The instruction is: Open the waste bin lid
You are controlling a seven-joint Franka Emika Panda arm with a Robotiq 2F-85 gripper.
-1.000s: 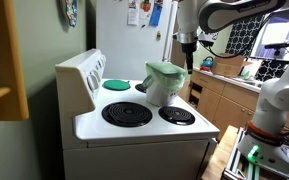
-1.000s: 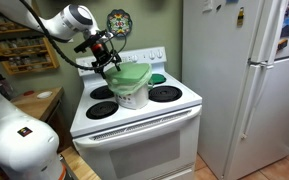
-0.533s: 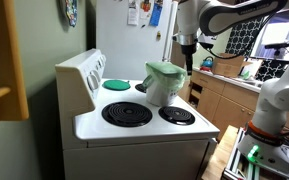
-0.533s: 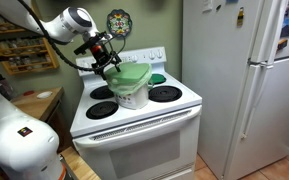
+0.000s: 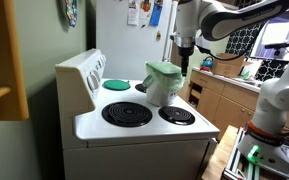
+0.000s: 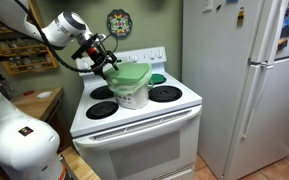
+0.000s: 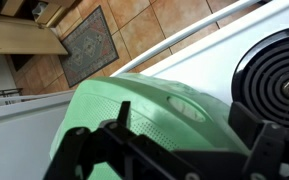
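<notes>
The waste bin [image 5: 164,92] [image 6: 132,97] stands in the middle of the white stove top, with a pale body and a green rim. Its green lid [image 5: 165,70] [image 6: 133,75] lies down on the rim. My gripper [image 5: 187,62] [image 6: 106,62] hangs close over one edge of the lid. In the wrist view the lid [image 7: 154,105] fills the frame just below my gripper [image 7: 189,130]. The fingers are spread apart on either side of the lid's recessed grip and hold nothing.
The stove [image 5: 134,125] [image 6: 134,115] has black coil burners [image 5: 127,114] [image 6: 165,94] around the bin. A flat round green disc [image 5: 116,84] [image 6: 158,78] lies on a back burner. A white fridge [image 6: 244,80] stands beside the stove, and a counter with clutter [image 5: 229,75] on the other side.
The arm has shifted slightly and the gripper has moved a little beside the lid's edge. The bin and lid have not moved.
</notes>
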